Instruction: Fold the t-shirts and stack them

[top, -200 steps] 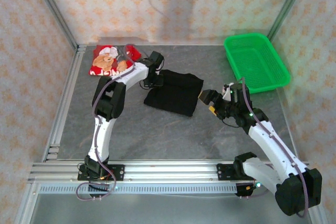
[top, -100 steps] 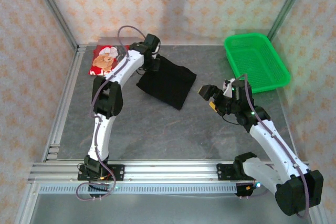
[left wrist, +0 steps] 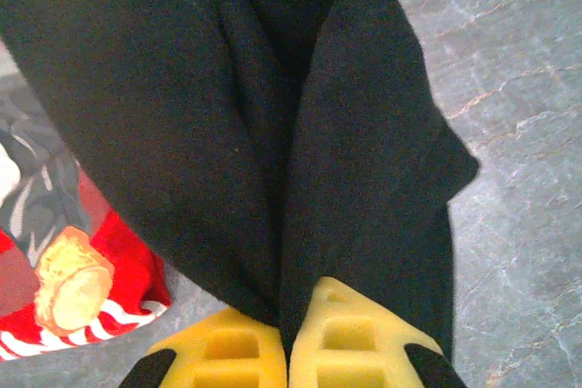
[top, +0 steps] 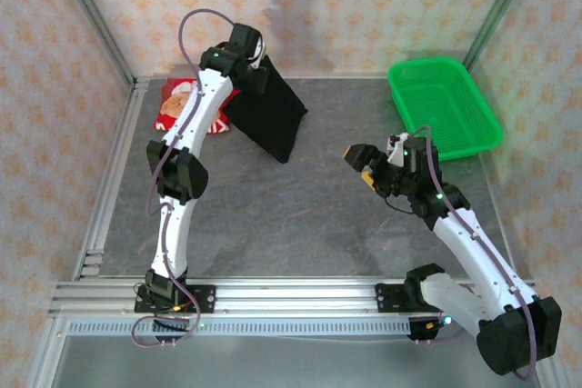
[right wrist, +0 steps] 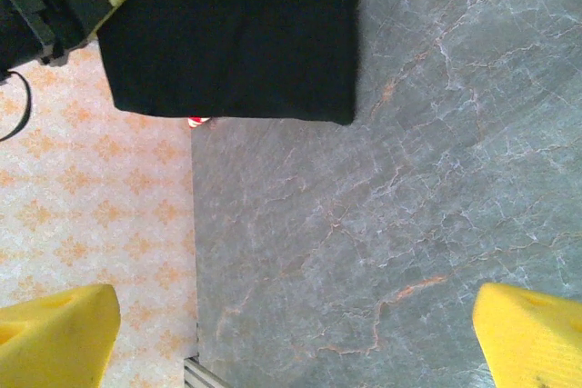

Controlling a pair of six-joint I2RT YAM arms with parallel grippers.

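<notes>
The folded black t-shirt hangs in the air at the back left, its lower edge near the table. My left gripper is shut on its top edge. In the left wrist view the black cloth is pinched between the yellow fingers. The red t-shirt with the cartoon print lies flat in the back left corner, partly behind the left arm, and shows below the black one. My right gripper is open over bare table at centre right, its jaws wide apart with nothing between them.
A green mesh basket stands at the back right. Patterned walls close in the back and sides. A metal rail runs along the near edge. The grey table lies between the arms.
The left gripper has lifted the black t-shirt off the table and carried it up and toward the back left, nearer the red one. The right gripper stays near its spot, now apart from the shirt.
</notes>
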